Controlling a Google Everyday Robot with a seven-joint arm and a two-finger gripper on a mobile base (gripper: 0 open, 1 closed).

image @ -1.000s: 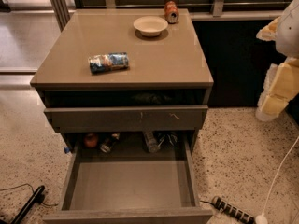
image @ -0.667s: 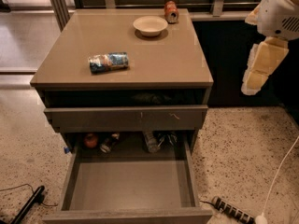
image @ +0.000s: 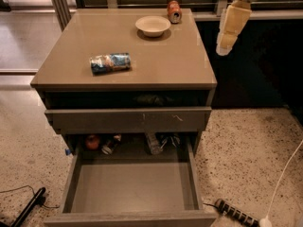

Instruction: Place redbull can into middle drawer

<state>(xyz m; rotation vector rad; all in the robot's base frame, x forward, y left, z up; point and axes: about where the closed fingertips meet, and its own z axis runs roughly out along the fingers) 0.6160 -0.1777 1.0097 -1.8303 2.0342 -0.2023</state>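
The redbull can [image: 110,63], blue and silver and dented, lies on its side on the left part of the cabinet top [image: 156,56]. The middle drawer [image: 132,189] is pulled far out at the bottom of the view, its flat floor bare in front. My gripper [image: 223,47] hangs in the air at the upper right, just past the cabinet's right edge, well away from the can and holding nothing that I can see.
A white bowl [image: 152,25] and an orange-red can [image: 174,11] stand at the back of the top. The scratched drawer front [image: 128,119] sits above the open drawer. Small items [image: 111,144] lie at the drawer's back. Cables and a power strip [image: 236,213] lie on the floor.
My gripper has moved up and to the left, from the right edge of the view to beside the cabinet's back right corner. The can and drawers have not moved.
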